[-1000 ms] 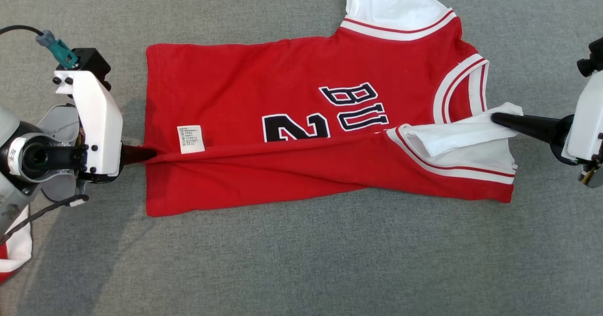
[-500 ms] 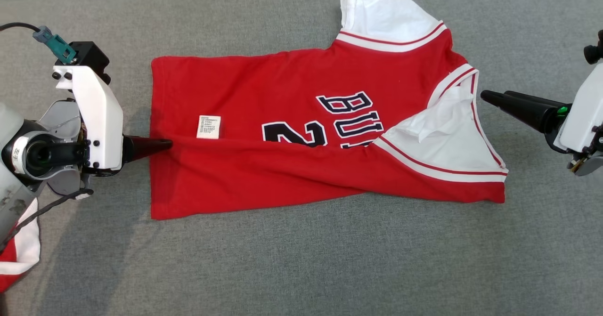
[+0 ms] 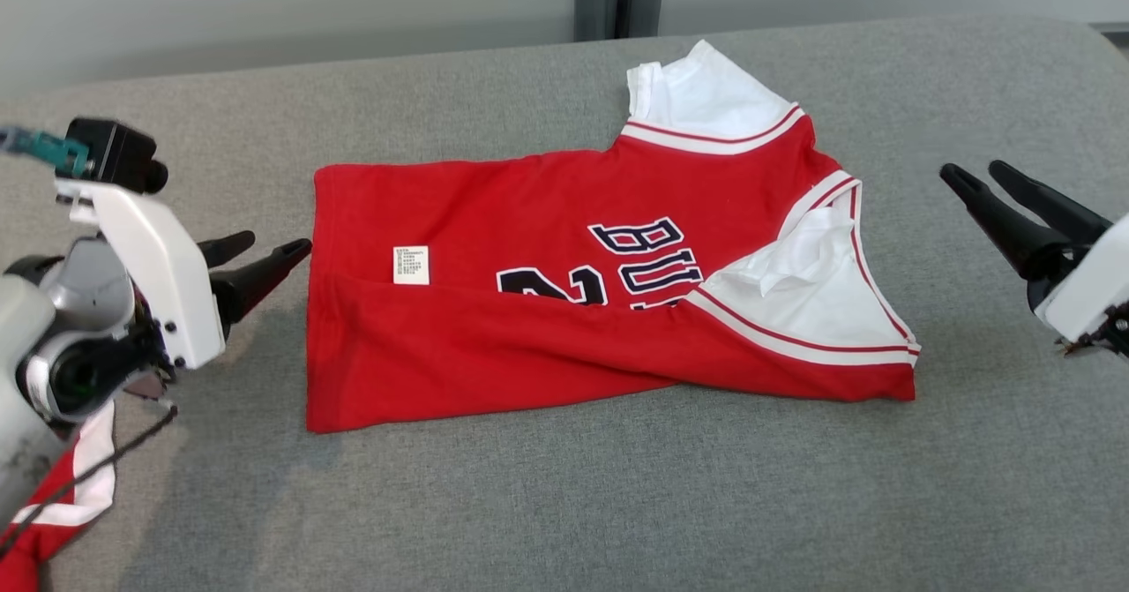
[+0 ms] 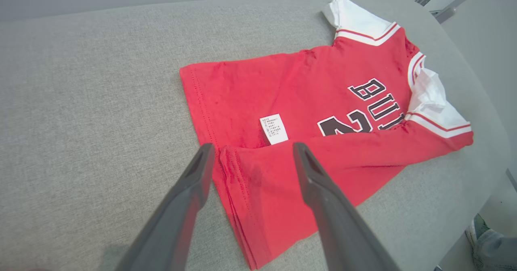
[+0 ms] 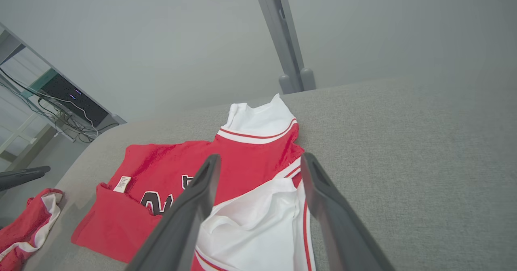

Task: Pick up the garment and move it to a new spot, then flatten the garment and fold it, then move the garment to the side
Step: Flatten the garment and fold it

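- Shirt (image 3: 529,221): red with white sleeves, lying flat on the grey cushion (image 3: 617,504). Its near long edge is folded over the middle. It sits between the two grippers and neither one holds it.
- Left gripper (image 3: 275,243): jaws spread, tips just beside the shirt's hem, apparently not touching it.
- Right gripper (image 3: 972,169): jaws spread, raised and well apart from the collar end.
- Red and white cloth (image 3: 71,495): at the cushion's left edge, partly hidden by the left arm, possibly another shirt.
- Label (image 3: 411,265): white, near the hem, beside the fold.
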